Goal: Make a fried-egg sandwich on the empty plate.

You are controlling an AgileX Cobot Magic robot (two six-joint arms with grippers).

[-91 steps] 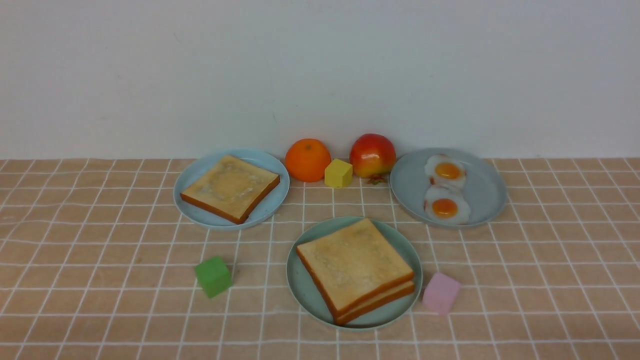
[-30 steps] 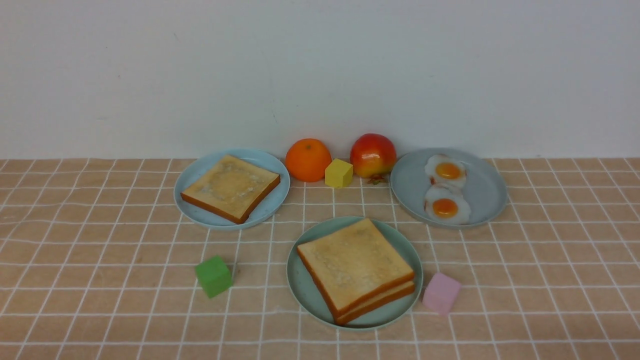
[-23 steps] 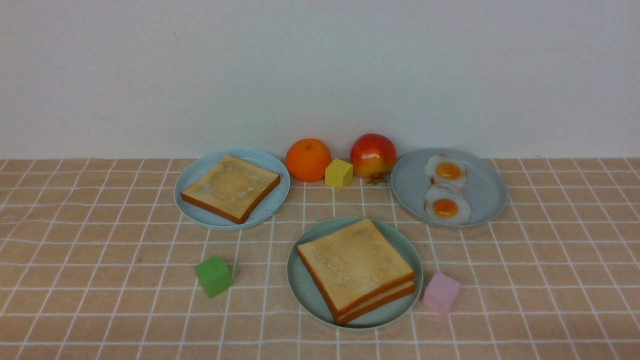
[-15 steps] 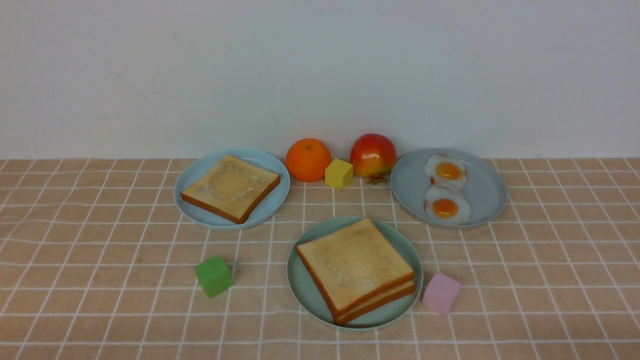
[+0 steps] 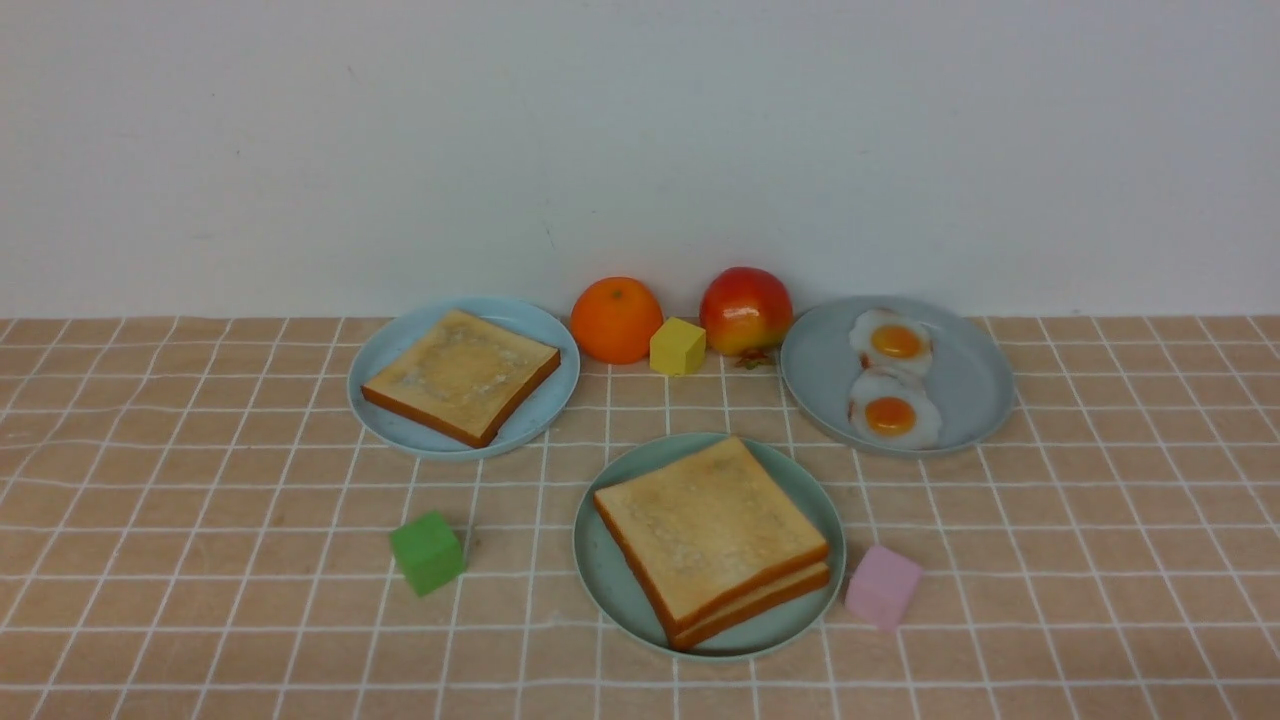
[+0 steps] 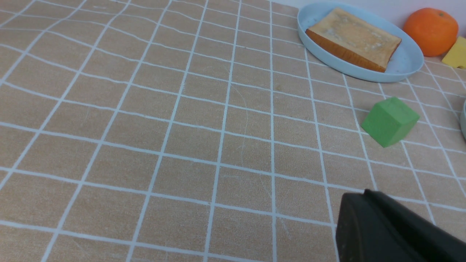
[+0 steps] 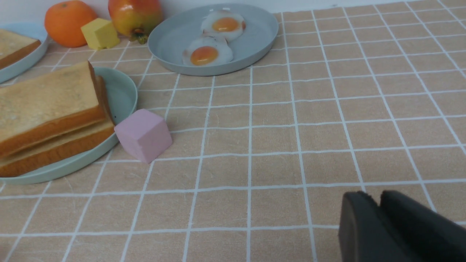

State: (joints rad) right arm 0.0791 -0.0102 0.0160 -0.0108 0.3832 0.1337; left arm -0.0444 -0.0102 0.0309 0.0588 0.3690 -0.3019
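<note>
Two stacked toast slices (image 5: 710,535) lie on the mint-green plate (image 5: 600,590) at the front centre; no egg shows between them. They also show in the right wrist view (image 7: 47,109). A lone toast slice (image 5: 460,375) lies on the sky-blue plate (image 5: 400,420). Two fried eggs (image 5: 893,342) lie on the grey-blue plate (image 5: 960,380). Neither gripper shows in the front view. My left gripper (image 6: 364,194) is shut and empty above the cloth, short of the green cube. My right gripper (image 7: 375,198) is partly open and empty, to the right of the pink cube.
An orange (image 5: 615,320), a yellow block (image 5: 677,346) and an apple (image 5: 745,310) stand at the back against the wall. A green cube (image 5: 427,552) sits left of the mint-green plate and a pink cube (image 5: 882,585) touches its right rim.
</note>
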